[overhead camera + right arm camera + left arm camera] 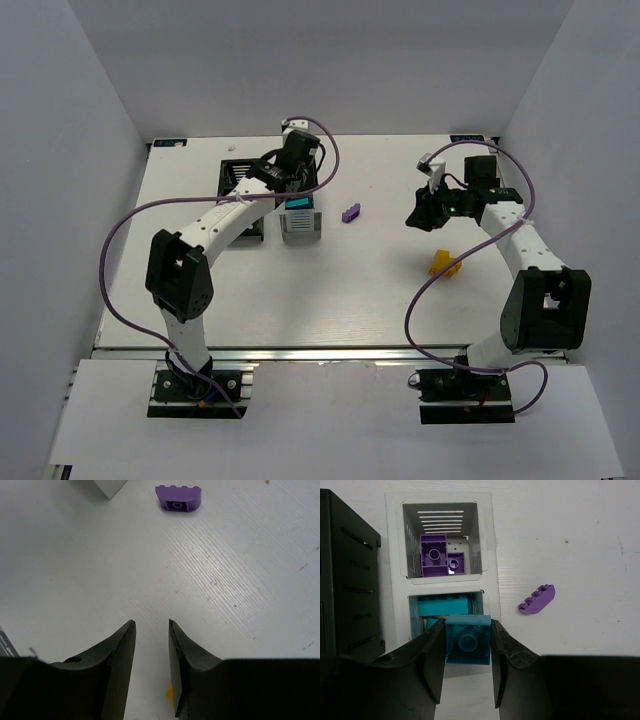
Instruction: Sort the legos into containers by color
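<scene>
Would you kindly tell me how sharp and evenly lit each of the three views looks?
Top external: soft, even light, hardly any shadows. Left wrist: teal brick and white container sharp, black container dark. Right wrist: mild sheen on the table, near fingers dark and soft-edged.

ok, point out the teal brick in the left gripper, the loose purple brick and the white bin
teal brick (pixel 468 641): left wrist view, centre of its tube-side face.
loose purple brick (pixel 537 600): left wrist view, middle of its side.
white bin (pixel 445 583): left wrist view, rim strip between its compartments.
</scene>
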`<state>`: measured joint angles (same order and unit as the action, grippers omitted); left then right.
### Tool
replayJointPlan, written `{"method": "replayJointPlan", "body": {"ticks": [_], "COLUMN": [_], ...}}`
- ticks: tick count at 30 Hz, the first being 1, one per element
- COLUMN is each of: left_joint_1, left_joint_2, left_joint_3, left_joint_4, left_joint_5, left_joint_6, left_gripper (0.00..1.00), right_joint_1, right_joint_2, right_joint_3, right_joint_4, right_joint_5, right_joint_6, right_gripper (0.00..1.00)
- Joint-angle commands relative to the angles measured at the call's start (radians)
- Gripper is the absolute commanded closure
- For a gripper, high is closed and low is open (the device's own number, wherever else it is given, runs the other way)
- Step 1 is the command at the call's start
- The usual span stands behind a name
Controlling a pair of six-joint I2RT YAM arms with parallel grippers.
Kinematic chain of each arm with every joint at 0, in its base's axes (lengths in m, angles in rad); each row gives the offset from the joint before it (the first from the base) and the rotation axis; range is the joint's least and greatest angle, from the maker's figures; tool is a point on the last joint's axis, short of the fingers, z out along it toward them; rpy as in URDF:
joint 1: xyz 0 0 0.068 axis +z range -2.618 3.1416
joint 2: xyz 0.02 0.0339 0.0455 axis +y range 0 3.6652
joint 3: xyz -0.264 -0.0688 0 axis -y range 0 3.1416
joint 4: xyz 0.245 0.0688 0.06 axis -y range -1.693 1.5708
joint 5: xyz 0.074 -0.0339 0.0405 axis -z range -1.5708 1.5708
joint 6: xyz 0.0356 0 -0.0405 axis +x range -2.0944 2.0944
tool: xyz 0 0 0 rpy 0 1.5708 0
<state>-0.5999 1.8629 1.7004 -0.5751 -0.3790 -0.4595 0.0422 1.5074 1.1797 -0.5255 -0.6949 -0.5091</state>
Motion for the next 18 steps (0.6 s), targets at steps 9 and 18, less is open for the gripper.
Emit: {"method": "replayJointPlan", "body": {"ticks": [9,18], "left_joint_1": [0.005,0.008], "left_joint_2": [0.019,0.022], "left_joint_3": [-0.039,-0.022], "left_joint_4": [-0.003,-0.006], "left_joint_5": [-0.052,-0.054], "left_joint_6": [0.002,0.002], "left_gripper": [0.75,0.38], "right_joint_1": [0.015,0.021], "right_joint_2": [0.025,0.028], "right_joint_3": [0.029,0.034], "right_joint_4": [-0.01,-0.016], "right_joint_5": [0.031,0.044], "right_joint_6": [-0.017,-0.031], "right_gripper": [0.54,0.51]}}
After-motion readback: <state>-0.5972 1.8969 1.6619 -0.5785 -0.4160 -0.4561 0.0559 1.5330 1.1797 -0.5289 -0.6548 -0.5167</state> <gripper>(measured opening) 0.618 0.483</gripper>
